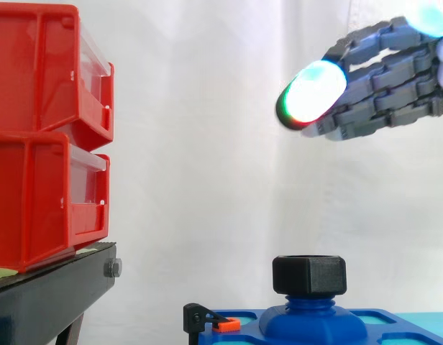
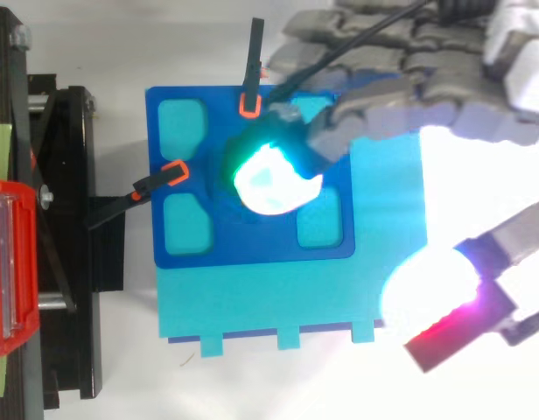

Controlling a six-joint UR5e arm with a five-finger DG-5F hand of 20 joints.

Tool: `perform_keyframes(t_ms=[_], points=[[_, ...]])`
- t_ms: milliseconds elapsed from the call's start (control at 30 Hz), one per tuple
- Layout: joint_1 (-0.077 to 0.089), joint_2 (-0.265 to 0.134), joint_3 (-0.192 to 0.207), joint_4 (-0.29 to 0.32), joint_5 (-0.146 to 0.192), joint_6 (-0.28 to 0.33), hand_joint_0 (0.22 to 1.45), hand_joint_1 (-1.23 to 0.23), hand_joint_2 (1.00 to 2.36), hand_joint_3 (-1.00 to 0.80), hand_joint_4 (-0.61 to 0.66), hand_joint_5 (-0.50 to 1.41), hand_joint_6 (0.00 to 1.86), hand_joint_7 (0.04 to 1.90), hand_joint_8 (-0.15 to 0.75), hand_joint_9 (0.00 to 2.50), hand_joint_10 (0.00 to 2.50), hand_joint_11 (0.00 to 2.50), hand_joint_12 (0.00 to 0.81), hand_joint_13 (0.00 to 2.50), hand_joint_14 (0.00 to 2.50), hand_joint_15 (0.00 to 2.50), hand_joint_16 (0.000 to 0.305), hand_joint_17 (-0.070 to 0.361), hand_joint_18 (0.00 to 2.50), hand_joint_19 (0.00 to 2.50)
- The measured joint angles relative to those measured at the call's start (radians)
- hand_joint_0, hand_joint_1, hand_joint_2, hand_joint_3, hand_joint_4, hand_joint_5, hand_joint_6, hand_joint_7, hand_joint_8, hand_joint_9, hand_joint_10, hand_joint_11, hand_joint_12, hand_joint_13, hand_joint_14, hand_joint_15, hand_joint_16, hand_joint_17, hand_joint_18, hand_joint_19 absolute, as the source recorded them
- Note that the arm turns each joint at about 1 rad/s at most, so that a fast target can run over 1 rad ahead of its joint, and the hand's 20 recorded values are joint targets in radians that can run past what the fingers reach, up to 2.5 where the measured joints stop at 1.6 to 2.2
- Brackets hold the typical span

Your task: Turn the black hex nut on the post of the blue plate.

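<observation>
Presently the black hex nut (image 1: 309, 274) sits untouched at the top of the blue post (image 1: 308, 310), which rises from the middle of the blue plate (image 2: 252, 249). The plate lies flat on a cyan base (image 2: 269, 297). Two black clips with orange tips (image 2: 173, 172) bear on its left and far edges, by my judgement to keep the plate from twisting once the nut is turned.

The hand (image 1: 387, 86) hangs well above the nut in the side view, entering from the right. Its fingers are stretched nearly straight and spread, and it has hold of nothing. From above, one glowing fingertip (image 2: 269, 175) lies directly over the plate's centre and covers the nut, while the thumb pad (image 2: 431, 284) stands apart on the near side, off the plate. This spread suits a descent that would bring fingers and thumb to opposite flats of the nut. Alignment over the post is not yet set; the hand has still to move left as well as down.

Stacked red bins (image 1: 42, 129) rest on a black stand (image 1: 49, 302) to the left, well clear of the work and no obstruction.

Assessment: approach stage, no contact made, turning not yet begun. The nut's flat sides should offer fair purchase to the thick pads.
</observation>
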Motion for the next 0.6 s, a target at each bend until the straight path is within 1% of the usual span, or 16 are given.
perform_keyframes(t_ms=[267,433,533,600], points=[[0.004,-0.082,0.076,-0.002,0.001,-0.049,0.48,-0.38,1.00,-0.50,0.11,-0.24,0.50,0.66,0.169,0.11,0.00,0.00,0.329,0.02,0.00,0.00,0.058,0.130,0.00,0.01],[0.006,-0.153,0.156,-0.049,-0.001,-0.082,0.48,-0.37,1.00,-0.50,0.11,-0.24,0.50,0.66,0.169,0.11,0.00,0.00,0.329,0.02,0.00,0.00,0.058,0.130,0.00,0.00],[0.009,-0.171,0.178,-0.061,0.001,-0.101,0.48,-0.37,1.00,-0.50,0.11,-0.24,0.50,0.67,0.169,0.11,0.00,0.00,0.330,0.01,0.00,0.00,0.058,0.130,0.00,0.01],[0.012,-0.174,0.183,-0.062,0.002,-0.119,0.48,-0.37,1.00,-0.50,0.11,-0.24,0.50,0.67,0.170,0.11,0.00,0.00,0.331,0.01,0.00,0.00,0.058,0.130,0.00,0.01]])
